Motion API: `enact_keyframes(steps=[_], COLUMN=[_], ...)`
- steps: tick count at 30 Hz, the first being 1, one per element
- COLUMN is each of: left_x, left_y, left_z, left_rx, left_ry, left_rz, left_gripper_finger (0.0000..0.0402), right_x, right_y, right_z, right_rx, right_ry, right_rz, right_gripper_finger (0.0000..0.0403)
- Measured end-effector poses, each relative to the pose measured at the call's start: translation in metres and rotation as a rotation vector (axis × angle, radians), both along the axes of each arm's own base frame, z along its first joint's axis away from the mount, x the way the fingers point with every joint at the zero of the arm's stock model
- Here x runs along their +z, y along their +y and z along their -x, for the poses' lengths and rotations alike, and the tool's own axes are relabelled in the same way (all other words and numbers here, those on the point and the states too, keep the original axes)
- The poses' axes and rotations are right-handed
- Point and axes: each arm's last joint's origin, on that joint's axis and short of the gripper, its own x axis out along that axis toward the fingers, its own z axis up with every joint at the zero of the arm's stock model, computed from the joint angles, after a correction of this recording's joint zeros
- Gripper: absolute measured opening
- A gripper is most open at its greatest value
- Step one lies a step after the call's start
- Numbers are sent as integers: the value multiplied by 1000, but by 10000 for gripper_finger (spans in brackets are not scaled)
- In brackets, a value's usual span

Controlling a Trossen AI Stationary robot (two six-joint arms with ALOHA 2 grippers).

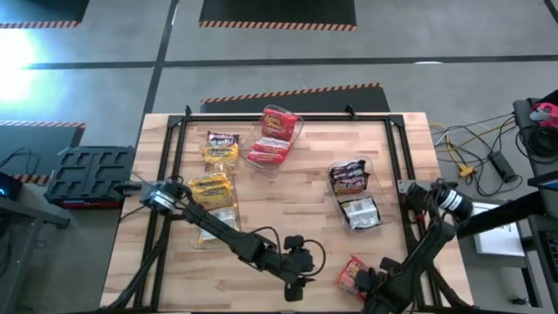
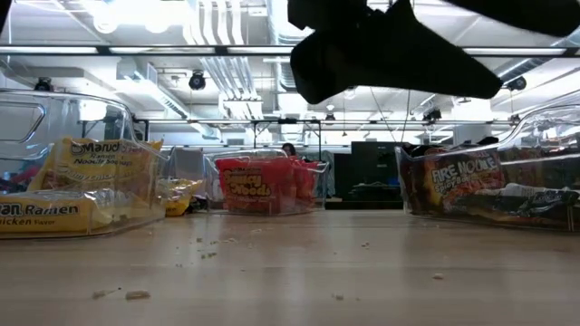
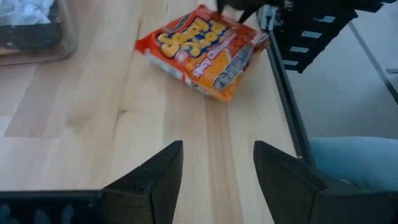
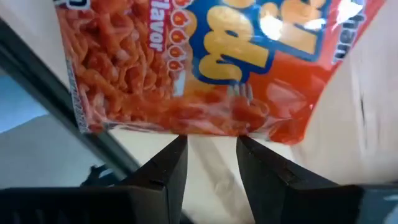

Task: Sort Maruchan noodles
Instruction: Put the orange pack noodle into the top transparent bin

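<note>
Red-orange crinkly plastic noodle packet (image 1: pixel 352 275) lies flat at the wooden counter's (image 1: pixel 296 187) near edge, its edge just ahead of the right tool's (image 4: pixel 208 152) parted fingers, nearer than the left tool (image 3: pixel 217 163), also apart

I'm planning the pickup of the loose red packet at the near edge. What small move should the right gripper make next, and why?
Probably ease the right gripper forward: its jaws stand apart just short of the red noodle packet's edge, gripping nothing.
</note>
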Motion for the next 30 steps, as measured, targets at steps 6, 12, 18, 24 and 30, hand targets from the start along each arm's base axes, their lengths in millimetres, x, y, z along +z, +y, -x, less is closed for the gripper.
enact_keyframes(steps=[6,12,18,24,30], left_x=[0,-3,-8,-7,-1], left_y=[-4,-4,-3,-2,-6], left_z=[3,7,12,12,10], left_rx=[-17,-23,14,82,318], left_ry=[4,52,126,142,43], left_rz=[-11,-40,-27,49,189], left_gripper_finger=[180,180,180,180,180], right_x=[-6,-4,-4,1,23], right_y=[-8,-20,-33,-32,-16], right_z=[-14,-32,-47,-52,-56], right_rx=[46,98,150,166,181], right_ry=[-118,-264,-330,-297,-416], right_rz=[79,161,226,167,150], right_gripper_finger=[125,123,125,123,122])
